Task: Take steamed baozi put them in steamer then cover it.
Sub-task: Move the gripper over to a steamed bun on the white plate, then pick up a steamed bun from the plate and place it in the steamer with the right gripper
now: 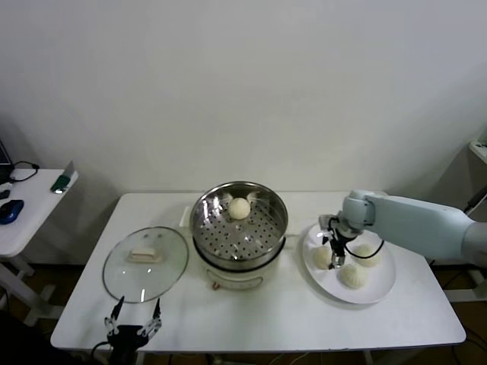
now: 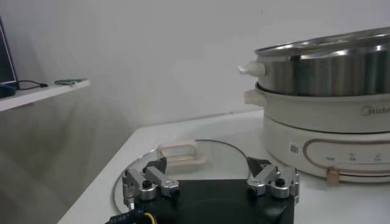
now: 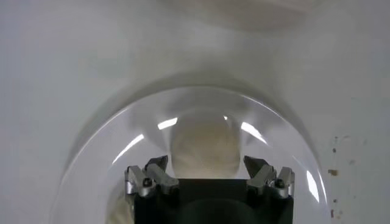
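Left gripper waits with jaws wide at the near edge, just short of the cover.
One baozi sits in the steamer; three stay on the plate. The right gripper, jaws spread, straddles the leftmost bun: centre it, close gently.

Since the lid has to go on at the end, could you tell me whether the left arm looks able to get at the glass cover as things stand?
Probably yes. The cover lies flat on the table just ahead of the open left gripper, handle up, with nothing between them. The steamer stands clear beside it.
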Available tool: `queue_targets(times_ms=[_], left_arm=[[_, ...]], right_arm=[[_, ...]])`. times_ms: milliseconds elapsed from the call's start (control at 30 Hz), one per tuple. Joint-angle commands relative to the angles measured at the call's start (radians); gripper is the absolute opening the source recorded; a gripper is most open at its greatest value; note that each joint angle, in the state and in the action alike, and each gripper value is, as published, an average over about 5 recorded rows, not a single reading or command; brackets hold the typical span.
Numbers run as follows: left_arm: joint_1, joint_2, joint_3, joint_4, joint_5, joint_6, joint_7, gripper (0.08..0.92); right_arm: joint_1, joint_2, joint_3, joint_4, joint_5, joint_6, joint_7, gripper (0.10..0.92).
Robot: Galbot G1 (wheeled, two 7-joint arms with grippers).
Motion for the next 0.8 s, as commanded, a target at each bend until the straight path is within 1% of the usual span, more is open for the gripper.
queue_targets(times_ms=[33,300,467,633,800], left_arm=[[-0.002,0.000,0.002,0.001,0.000,0.000,0.000,0.823],[-0.001,-0.001,0.002,0.000,0.001,-0.002,0.000,0.823],[-0.003,-0.002,0.003,0.000,0.001,-0.002,-0.001,0.823],[-0.008,-0.003,0.011,0.003,0.005,-0.001,0.000,0.823],[-0.015,-0.002,0.018,0.006,0.008,0.000,0.000,0.823]], right_arm=[[-0.014,0.007,0.013,-0.016,-0.009,0.000,0.000,0.802],[0.017,-0.006,0.009,0.003,-0.005,0.011,-0.024,0.628],[0.130,-0.040,-0.041,0.051,0.021,0.028,-0.050,0.609],[0.409,-0.062,-0.206,0.133,0.108,0.062,-0.110,0.611],[0.703,-0.031,-0.339,0.201,0.225,0.080,-0.174,0.611]])
